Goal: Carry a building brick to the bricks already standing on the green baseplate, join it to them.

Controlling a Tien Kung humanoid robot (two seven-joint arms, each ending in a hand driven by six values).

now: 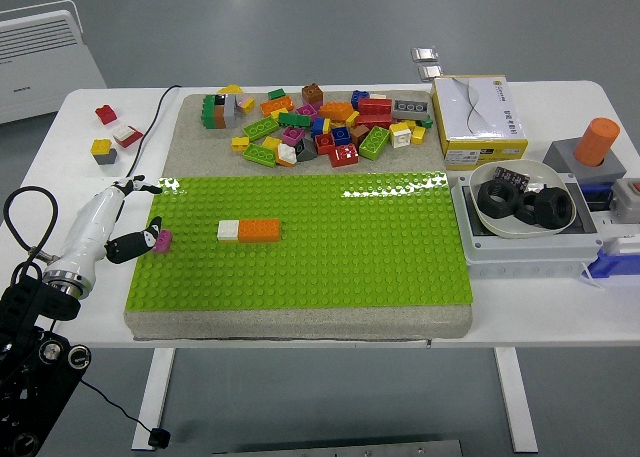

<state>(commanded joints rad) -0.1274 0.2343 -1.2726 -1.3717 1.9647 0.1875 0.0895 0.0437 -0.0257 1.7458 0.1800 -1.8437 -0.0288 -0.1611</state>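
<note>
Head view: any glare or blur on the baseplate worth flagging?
Head view: white glare patches along the green baseplate far edge, at its left corner and right of centre; the orange brick and white brick are sharp; left hand slightly soft at the plate's left edge.

The scene is bright and evenly lit, with soft light that seems to come from above. The white table (330, 322) looks clean and not overexposed. Along the far edge of the green baseplate (330, 267) there are white patches of glare on the studs, strongest at the left corner and right of the middle. Shadows are weak and short, lying close under the pile of bricks (315, 125). The picture is sharp everywhere, without visible motion blur.
</note>
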